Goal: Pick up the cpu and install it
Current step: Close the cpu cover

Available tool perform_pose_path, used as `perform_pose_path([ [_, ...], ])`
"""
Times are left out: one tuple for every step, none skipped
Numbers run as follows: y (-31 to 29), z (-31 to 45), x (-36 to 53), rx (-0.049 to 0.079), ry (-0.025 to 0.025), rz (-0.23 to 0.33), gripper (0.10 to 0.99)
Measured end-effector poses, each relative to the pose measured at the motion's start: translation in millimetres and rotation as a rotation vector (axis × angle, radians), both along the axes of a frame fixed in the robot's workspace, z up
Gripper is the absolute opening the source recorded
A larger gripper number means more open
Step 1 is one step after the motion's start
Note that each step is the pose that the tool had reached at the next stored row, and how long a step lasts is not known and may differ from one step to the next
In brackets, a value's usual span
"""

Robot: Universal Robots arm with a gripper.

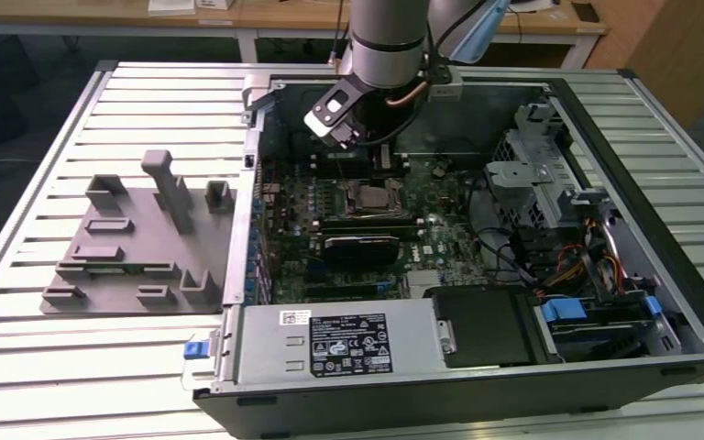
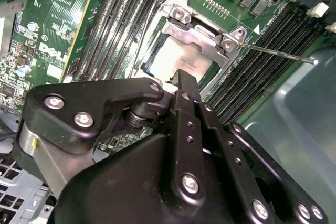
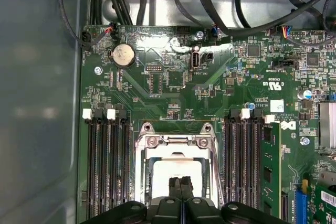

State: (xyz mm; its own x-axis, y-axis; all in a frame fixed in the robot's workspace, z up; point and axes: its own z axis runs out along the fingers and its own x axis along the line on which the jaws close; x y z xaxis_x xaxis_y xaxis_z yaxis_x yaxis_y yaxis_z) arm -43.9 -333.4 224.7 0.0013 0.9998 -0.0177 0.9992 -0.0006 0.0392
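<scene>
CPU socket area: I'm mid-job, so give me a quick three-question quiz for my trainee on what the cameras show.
1. Fill in: the grey fixture stands on the exterior view's ____ of the computer case.
2. True or false: the gripper is over the motherboard with its fingers shut together.
3. Where does the cpu lie? A on the fixture; B within the socket frame; C between the gripper's fingers.
Key: 1 left. 2 true. 3 B.
</scene>
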Motion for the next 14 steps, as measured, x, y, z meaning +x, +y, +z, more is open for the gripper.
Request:
perform_pose_path([
  [0.0, 0.0, 0.0, 0.000, 0.0000, 0.003, 0.106],
  [0.0, 0.0, 0.0, 0.000, -0.0001, 0.008, 0.106],
  [0.0, -0.1, 0.0, 0.000, -0.0001, 0.015, 0.106],
  [0.0, -0.1, 0.0, 0.000, -0.0001, 0.023, 0.106],
  [0.0, 0.0, 0.0, 0.000, -0.0001, 0.032, 0.106],
  [0.0, 0.0, 0.0, 0.000, 0.0000, 0.040, 0.106],
  [0.0, 0.0, 0.0, 0.000, 0.0000, 0.049, 0.106],
  [0.0, -0.1, 0.0, 0.000, -0.0001, 0.057, 0.106],
  [0.0, 0.0, -0.1, -0.001, 0.0000, 0.066, 0.106],
  [0.0, 0.0, -0.1, -0.002, 0.0000, 0.076, 0.106],
  [-0.1, 0.0, -0.2, -0.003, 0.0000, 0.084, 0.106],
  [0.0, 0.0, -0.2, -0.004, 0.0000, 0.092, 0.106],
  [0.0, -0.1, -0.2, -0.005, 0.0000, 0.100, 0.106],
  [0.0, -0.1, -0.3, -0.008, 0.0001, 0.107, 0.106],
])
